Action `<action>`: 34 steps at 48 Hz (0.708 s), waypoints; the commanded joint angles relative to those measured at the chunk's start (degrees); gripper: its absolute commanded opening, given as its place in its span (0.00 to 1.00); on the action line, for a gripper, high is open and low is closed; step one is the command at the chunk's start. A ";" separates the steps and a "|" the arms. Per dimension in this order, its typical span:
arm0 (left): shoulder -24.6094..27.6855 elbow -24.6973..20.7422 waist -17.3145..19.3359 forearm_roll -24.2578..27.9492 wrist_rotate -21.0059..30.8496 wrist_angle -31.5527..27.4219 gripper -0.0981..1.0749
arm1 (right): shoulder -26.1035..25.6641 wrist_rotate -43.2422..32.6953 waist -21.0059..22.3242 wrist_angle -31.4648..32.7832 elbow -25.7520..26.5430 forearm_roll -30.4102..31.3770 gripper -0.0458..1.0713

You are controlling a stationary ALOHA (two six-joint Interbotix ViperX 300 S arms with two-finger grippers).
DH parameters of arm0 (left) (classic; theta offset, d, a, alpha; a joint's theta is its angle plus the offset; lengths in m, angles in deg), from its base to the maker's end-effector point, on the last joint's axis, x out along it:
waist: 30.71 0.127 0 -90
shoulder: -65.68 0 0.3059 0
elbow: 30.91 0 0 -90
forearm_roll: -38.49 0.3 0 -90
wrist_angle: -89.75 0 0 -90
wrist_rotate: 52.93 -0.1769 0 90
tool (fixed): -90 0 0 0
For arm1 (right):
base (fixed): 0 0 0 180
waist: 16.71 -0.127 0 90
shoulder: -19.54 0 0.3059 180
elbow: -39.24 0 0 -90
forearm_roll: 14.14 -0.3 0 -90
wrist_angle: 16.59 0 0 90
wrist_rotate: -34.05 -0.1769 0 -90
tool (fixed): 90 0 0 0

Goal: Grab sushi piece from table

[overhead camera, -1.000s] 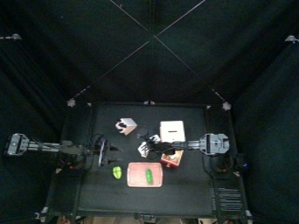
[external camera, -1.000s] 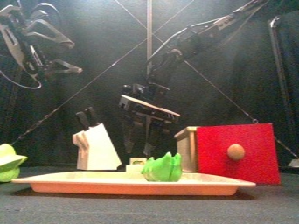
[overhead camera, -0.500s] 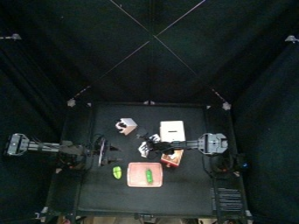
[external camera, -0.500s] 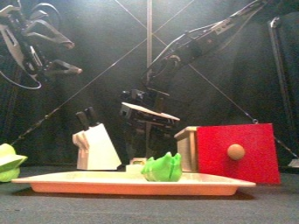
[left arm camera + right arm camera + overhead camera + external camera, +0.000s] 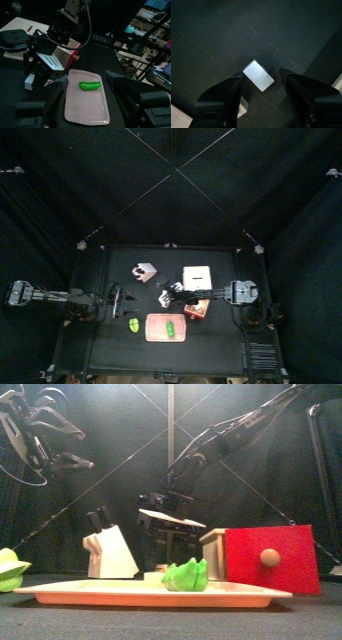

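Right gripper [image 5: 262, 80], jaws wide apart, hangs over a small white rectangular sushi piece [image 5: 259, 75] on the flat black table [image 5: 224, 30]; left gripper [image 5: 87, 102] open beside the pale pink tray [image 5: 85, 100].

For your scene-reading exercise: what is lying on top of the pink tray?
One green piece lies on the tray, towards one end; the rest of the tray shows bare. In the front view its raised rim hides the tray floor.

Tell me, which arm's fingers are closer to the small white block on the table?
Right. Its open fingers straddle the white block; the left gripper rests apart, beside the pink tray.
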 commanded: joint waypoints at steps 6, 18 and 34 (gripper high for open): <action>0.18 -0.70 0.18 -0.09 -0.18 0.26 0.89 | -1.32 0.00 0.35 -0.09 1.05 0.00 0.82; 0.18 -0.70 0.18 -0.09 -0.18 0.26 0.89 | -1.32 0.00 0.26 0.26 1.05 -0.18 0.69; 0.18 -0.70 0.18 -0.09 -0.18 0.26 0.89 | -3.60 0.09 -0.26 3.43 3.96 -0.79 0.59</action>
